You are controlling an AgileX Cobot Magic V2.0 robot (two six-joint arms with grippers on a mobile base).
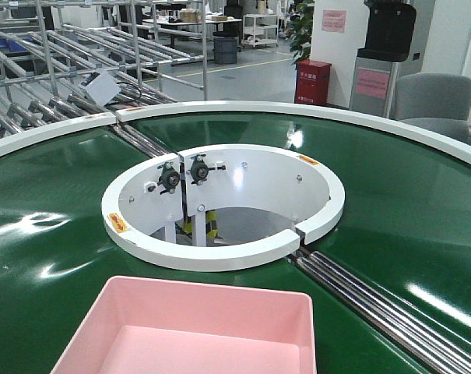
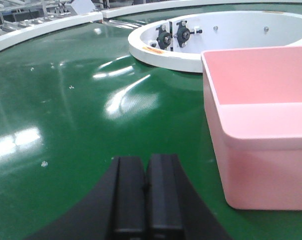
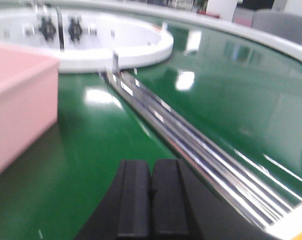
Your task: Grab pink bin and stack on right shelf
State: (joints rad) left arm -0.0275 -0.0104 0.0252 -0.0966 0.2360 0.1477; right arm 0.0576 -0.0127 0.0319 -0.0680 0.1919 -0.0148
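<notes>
- The bin [image 1: 212,327] sits on the belt [image 1: 406,210] just before me, at 6 o'clock from the white ring [image 1: 219,257], with its long axis running 9 to 3.
- From the left gripper [image 2: 146,167] it lies at 2 o'clock, and from the right gripper [image 3: 151,172] at 10 o'clock, so it is between them.
- Both grippers are clenched on nothing.
- I judge the left one nearer.
- The shelf is in view.
</notes>
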